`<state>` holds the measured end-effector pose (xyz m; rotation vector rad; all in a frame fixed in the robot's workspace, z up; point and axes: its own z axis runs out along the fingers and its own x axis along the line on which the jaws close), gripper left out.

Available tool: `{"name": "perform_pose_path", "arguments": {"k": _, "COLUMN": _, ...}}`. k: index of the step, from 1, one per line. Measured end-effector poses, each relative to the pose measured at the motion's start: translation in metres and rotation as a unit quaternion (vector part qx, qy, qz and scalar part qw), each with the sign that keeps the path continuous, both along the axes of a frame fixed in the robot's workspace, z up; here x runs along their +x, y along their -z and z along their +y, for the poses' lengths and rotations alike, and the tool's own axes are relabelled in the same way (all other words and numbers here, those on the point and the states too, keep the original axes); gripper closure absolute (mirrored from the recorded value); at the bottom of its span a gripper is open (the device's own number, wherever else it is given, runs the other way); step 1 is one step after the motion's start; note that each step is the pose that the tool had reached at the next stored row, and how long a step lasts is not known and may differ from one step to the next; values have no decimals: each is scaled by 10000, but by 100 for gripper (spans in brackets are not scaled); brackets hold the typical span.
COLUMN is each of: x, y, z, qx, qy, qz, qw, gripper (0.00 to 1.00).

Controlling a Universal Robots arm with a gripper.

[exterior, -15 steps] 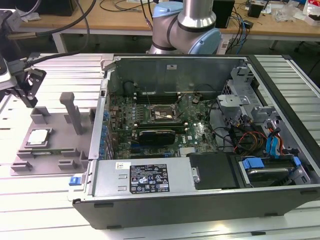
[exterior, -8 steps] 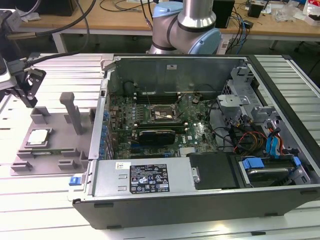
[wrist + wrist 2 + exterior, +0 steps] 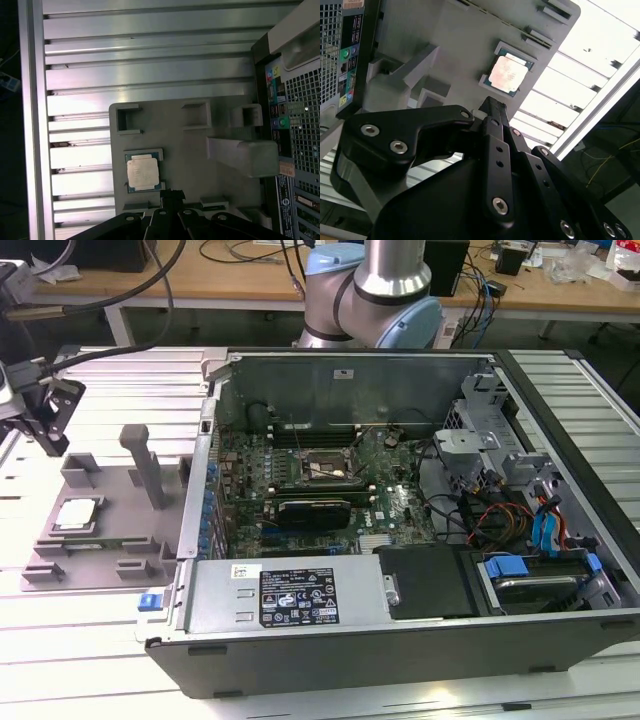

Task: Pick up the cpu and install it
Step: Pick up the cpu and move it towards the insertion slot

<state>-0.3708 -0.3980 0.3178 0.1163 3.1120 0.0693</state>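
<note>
Silver-grey on top with a thin green rim, the cpu (image 3: 78,513) lies flat in a shallow square pocket of the grey plastic tray (image 3: 115,545), on the side of the tray away from the computer case (image 3: 420,645). In both wrist views I see it seated there, nothing touching it. My hand (image 3: 45,418) hangs above the tray close to the cpu's pocket, clear of the chip. In the second wrist view it looks drawn narrow, its black links running to one point with nothing gripped. A tall grey post (image 3: 150,465) stands up from the tray between the cpu and the case. The opened case sits just beside the tray, with its motherboard socket (image 3: 318,466) well apart from the tray. Tray and case both rest on the slatted metal worktop (image 3: 130,380)
</note>
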Motion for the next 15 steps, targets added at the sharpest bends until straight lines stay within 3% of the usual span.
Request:
{"name": "perform_pose_path", "arguments": {"k": 8, "x": -41, "y": 17, "z": 0, "qx": 0, "qy": 0, "qz": 1, "qw": 10000, "gripper": 89}}
{"name": "perform_pose_path", "arguments": {"k": 15, "x": -81, "y": 81, "z": 0, "qx": 0, "qy": 0, "qz": 0, "qw": 10000, "gripper": 89}}
